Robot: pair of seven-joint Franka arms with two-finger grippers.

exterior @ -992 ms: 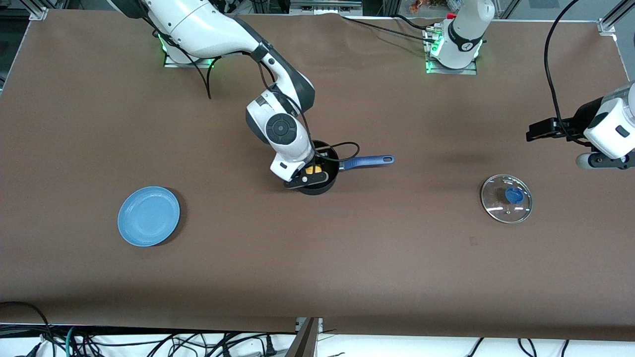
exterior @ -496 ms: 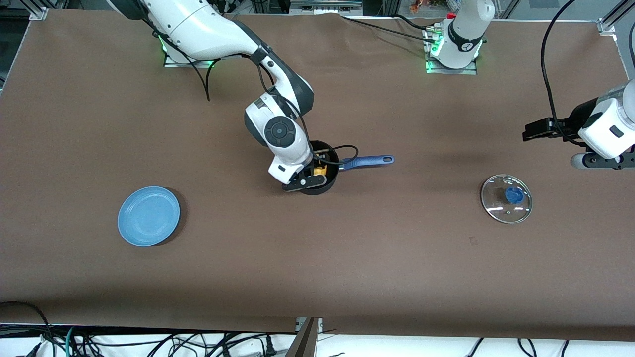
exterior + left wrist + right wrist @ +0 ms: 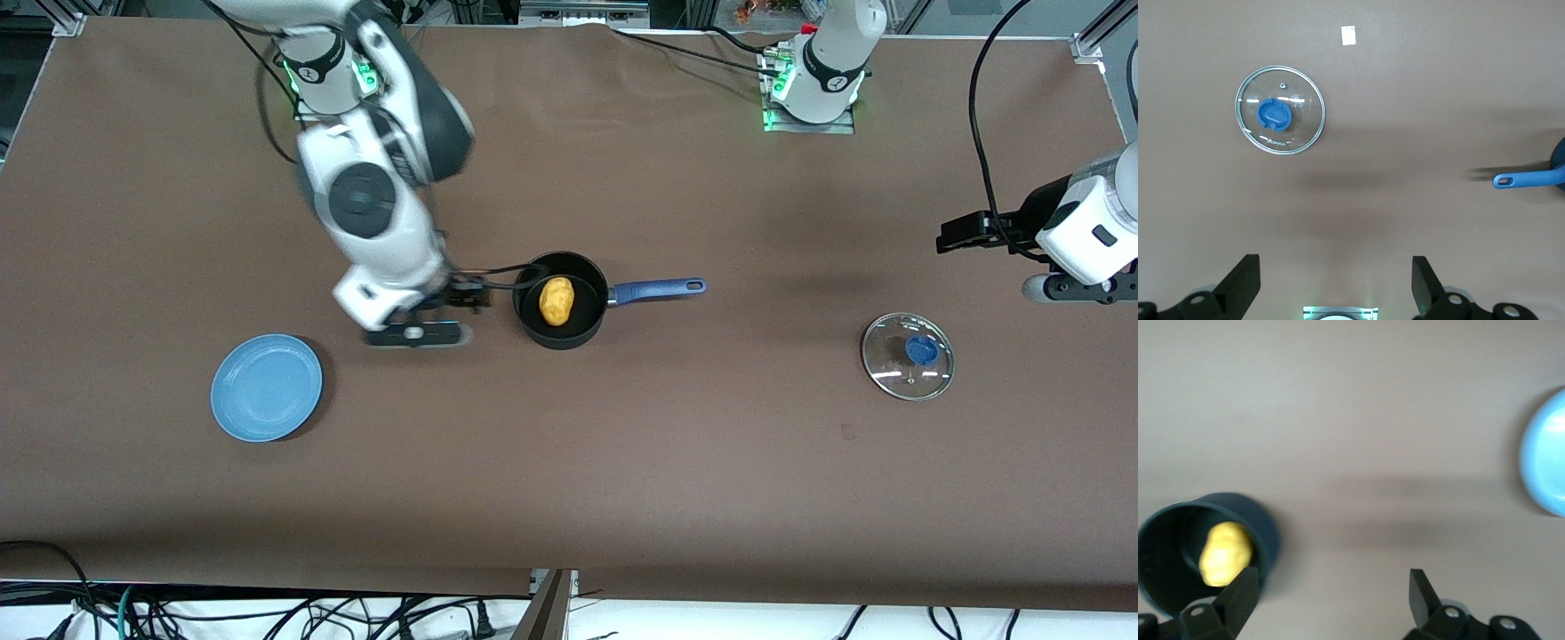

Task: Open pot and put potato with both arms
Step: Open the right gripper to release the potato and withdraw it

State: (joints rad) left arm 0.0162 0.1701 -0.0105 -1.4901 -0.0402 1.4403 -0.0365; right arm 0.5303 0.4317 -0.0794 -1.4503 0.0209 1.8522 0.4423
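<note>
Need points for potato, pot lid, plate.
potato (image 3: 556,301), front view, middle of its yellow body.
pot lid (image 3: 921,349), front view, blue knob.
plate (image 3: 266,388), front view, bare centre.

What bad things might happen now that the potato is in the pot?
The right gripper, open, hangs over bare table between the pot and the blue plate; swinging low, it might bump either. The potato sits uncovered, since the glass lid lies apart near the waiting left gripper.
</note>
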